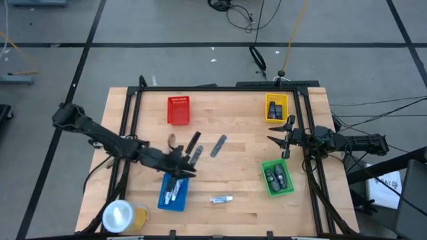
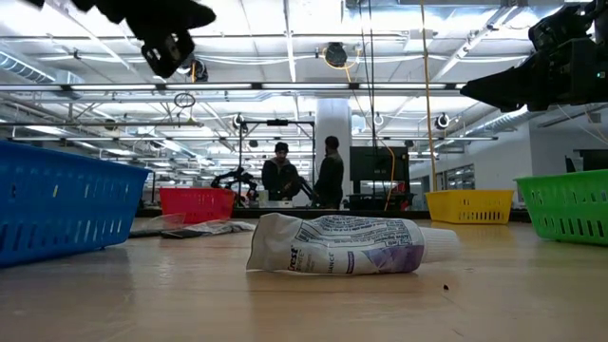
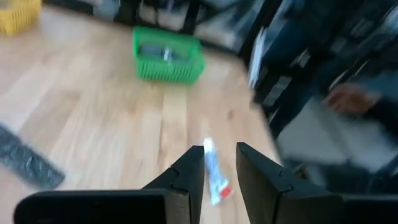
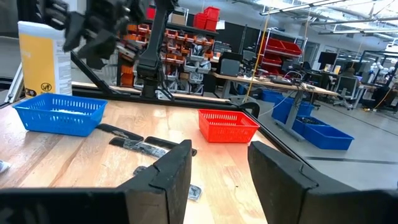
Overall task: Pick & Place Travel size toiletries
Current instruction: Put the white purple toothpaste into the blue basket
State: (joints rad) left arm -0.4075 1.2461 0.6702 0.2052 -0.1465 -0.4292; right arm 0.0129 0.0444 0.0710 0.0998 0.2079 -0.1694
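Left gripper [image 1: 179,162] hangs just above the upper edge of the blue tray [image 1: 173,193] in the lower left of the high view; its two dark fingers [image 3: 186,177] stand a little apart with nothing between them. Past them, the left wrist view shows a small white tube [image 3: 213,175] with a red end lying on the wood, and the green tray [image 3: 168,56] farther off. In the high view that white tube [image 1: 221,199] lies alone at bottom centre of the table [image 1: 240,127], right of the blue tray, which already holds a few slim items. Dark-grey sticks [image 1: 195,141] and a grey flat piece [image 1: 218,145] lie at mid-table. The green tray [image 1: 277,177] at lower right holds dark oval pieces [image 1: 275,177].

Right gripper [image 1: 285,141] waits at the right edge, between the yellow tray [image 1: 276,108] and the green one, fingers [image 4: 168,174] parted and empty. The red tray [image 1: 178,110] sits upper left; a yellow-labelled tub [image 1: 124,216] stands at the lower left corner.
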